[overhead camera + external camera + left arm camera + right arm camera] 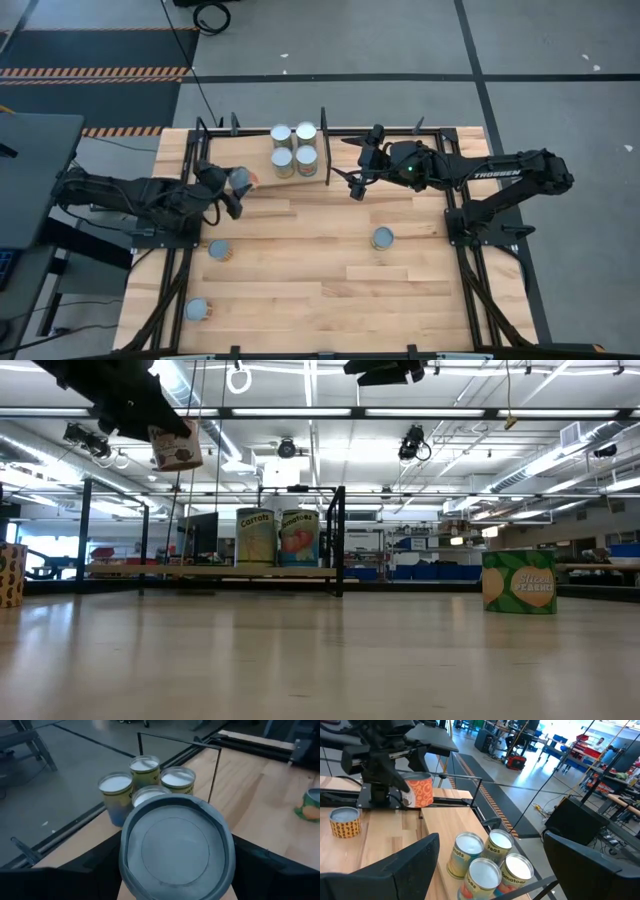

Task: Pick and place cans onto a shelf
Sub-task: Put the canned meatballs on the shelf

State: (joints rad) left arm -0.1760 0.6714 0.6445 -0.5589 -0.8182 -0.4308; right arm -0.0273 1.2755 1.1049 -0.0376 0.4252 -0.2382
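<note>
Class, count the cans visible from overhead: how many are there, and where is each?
8. Four cans stand clustered on the shelf, one is held in the left hand, and three stand on the table. None seems hidden.

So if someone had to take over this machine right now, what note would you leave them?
Left gripper: shut on a can, lifted in the air near the shelf.
Right gripper: open, empty, hovering beside the shelf's divider.
Done: four cans stand clustered on the shelf.
Left: set down the held can, then fetch three loose cans from the table: one right of centre, two on the left side.
</note>
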